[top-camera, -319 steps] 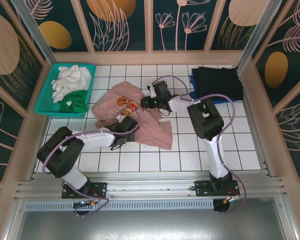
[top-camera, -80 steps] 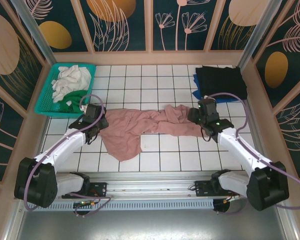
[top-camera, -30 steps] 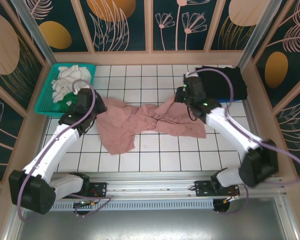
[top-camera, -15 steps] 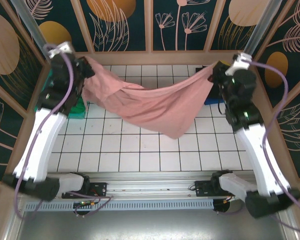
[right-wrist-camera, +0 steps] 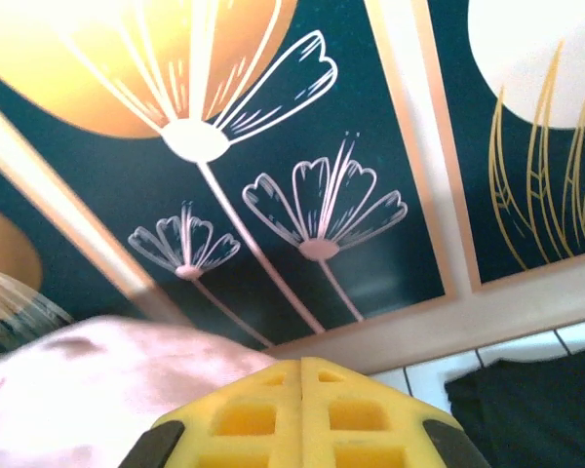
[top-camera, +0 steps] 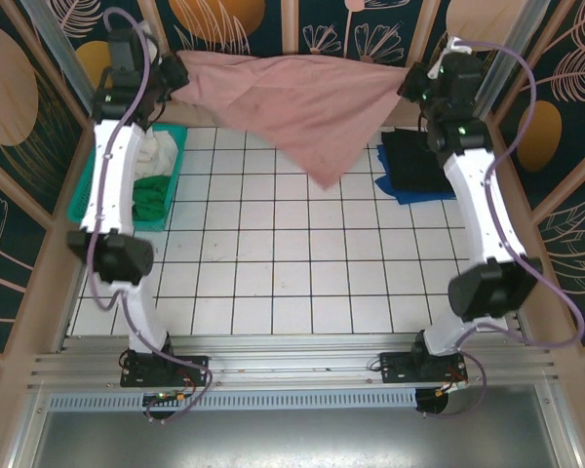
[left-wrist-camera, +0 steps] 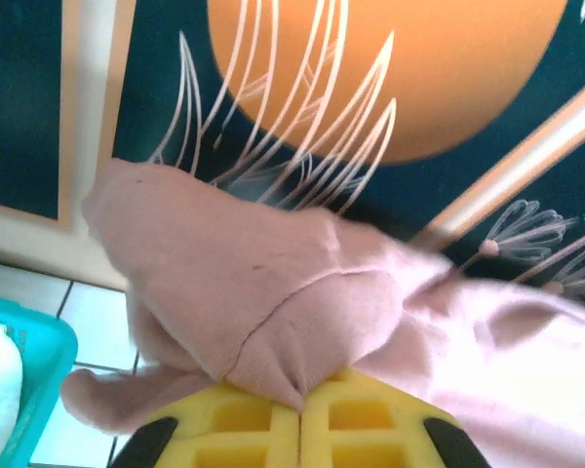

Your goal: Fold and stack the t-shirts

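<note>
Pink t-shirt (top-camera: 292, 97) up in the air, strung almost level from left to right across the far end, well above the tiled surface (top-camera: 292, 263). Long axis side to side, with one slack corner drooping to a point below the middle.

Left pincer (top-camera: 171, 78) clamped on the left end: in the wrist view, yellow pads (left-wrist-camera: 234, 419) pressed together, a fold of pink cloth bulging out over them. Right pincer (top-camera: 409, 86) closed as well, pads tight in its own wrist view, pink cloth just beside them at the lower left. From above, the right end of the cloth running straight into it, so judged held.

Neither arm nearer: one end each, cloth squarely between. Probably next, a lowering onto the open tiles below and nearer, both ends dropping together and kept well apart for a flat landing, not a bunched one.

Now the count. One pink aloft. In the teal basket (top-camera: 177, 161) at the far left, a white t-shirt (top-camera: 161, 151) and a green t-shirt (top-camera: 151, 195); whether more than one garment in the white heap, cannot tell. At the far right, a black t-shirt (top-camera: 424, 156) on top of a blue t-shirt (top-camera: 395, 190). Five colours, one basket, two pincers.
</note>
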You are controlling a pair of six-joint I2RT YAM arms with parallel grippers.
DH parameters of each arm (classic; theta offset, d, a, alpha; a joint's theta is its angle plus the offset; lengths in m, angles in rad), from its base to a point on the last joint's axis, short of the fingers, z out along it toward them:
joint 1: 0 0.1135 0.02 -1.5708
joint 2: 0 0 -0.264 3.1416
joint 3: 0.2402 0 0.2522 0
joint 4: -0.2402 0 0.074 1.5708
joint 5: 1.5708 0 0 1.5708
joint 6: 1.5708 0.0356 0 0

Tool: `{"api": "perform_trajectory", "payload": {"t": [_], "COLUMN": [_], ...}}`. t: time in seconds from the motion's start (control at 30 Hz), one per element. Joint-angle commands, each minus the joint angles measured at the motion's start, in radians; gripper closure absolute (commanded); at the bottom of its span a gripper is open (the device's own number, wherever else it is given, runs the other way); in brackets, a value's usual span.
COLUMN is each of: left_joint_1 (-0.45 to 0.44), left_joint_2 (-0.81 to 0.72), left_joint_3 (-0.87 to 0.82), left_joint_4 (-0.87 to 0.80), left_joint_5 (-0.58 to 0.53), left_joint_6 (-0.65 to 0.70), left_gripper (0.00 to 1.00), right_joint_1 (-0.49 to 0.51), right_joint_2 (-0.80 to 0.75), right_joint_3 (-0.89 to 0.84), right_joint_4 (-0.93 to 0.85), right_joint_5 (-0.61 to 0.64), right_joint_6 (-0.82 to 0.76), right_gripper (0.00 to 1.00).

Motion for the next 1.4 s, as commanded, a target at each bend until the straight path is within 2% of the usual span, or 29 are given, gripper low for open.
{"api": "perform_trajectory", "payload": {"t": [0.0, 0.1, 0.17, 0.3, 0.4, 0.5, 0.57, 0.67, 0.93, 1.1, 1.13, 1.17, 1.2, 1.27, 1.37], "left_joint_1": [-0.011, -0.011, -0.011, -0.011, -0.018, -0.069, -0.101, -0.106, -0.106, -0.108, -0.107, -0.107, -0.106, -0.107, -0.107], "left_joint_2": [-0.295, -0.439, -0.480, -0.441, -0.395, -0.374, -0.337, -0.247, 0.028, 0.118, 0.135, 0.160, 0.181, 0.197, 0.155], "left_joint_3": [-0.475, -0.863, -1.049, -1.212, -1.323, -1.387, -1.401, -1.362, -1.047, -0.960, -0.951, -0.936, -0.920, -0.910, -0.916], "left_joint_4": [0.300, 0.416, 0.469, 0.457, 0.513, 0.545, 0.559, 0.557, 0.475, 0.535, 0.540, 0.533, 0.521, 0.520, 0.497], "left_joint_5": [0.080, 0.101, 0.103, 0.021, 0.076, 0.019, -0.015, -0.058, -0.231, -0.158, -0.151, -0.138, -0.127, -0.086, -0.083], "left_joint_6": [-0.019, -0.073, -0.102, -0.114, -0.132, -0.141, -0.142, -0.146, -0.143, -0.165, -0.168, -0.165, -0.166, -0.166, -0.154], "left_gripper": [0.76, 0.57, 0.42, 0.42, 0.46, 0.44, 0.41, 0.42, 0.40, 0.38, 0.39, 0.47, 0.60, 0.73, 0.94], "right_joint_1": [-0.007, -0.005, 0.001, 0.001, -0.002, -0.003, -0.002, -0.003, -0.003, -0.003, -0.003, -0.004, -0.004, -0.006, -0.009], "right_joint_2": [-0.202, -0.352, -0.418, -0.487, -0.461, -0.454, -0.459, -0.456, -0.450, -0.451, -0.451, -0.450, -0.451, -0.452, -0.465], "right_joint_3": [-0.279, -0.617, -0.796, -1.061, -1.101, -1.112, -1.113, -1.098, -1.094, -1.105, -1.105, -1.105, -1.104, -1.095, -1.065], "right_joint_4": [0.135, 0.245, 0.277, 0.311, 0.283, 0.283, 0.290, 0.294, 0.314, 0.316, 0.319, 0.321, 0.321, 0.318, 0.289], "right_joint_5": [-0.090, -0.205, -0.250, -0.196, -0.159, -0.148, -0.142, -0.151, -0.184, -0.182, -0.180, -0.180, -0.180, -0.181, -0.181], "right_joint_6": [0.039, 0.088, 0.111, 0.139, 0.126, 0.124, 0.126, 0.127, 0.130, 0.124, 0.124, 0.122, 0.121, 0.116, 0.102], "right_gripper": [1.00, 1.00, 1.00, 1.00, 1.00, 1.00, 1.00, 1.00, 1.00, 1.00, 1.00, 1.00, 1.00, 1.00, 1.00]}}
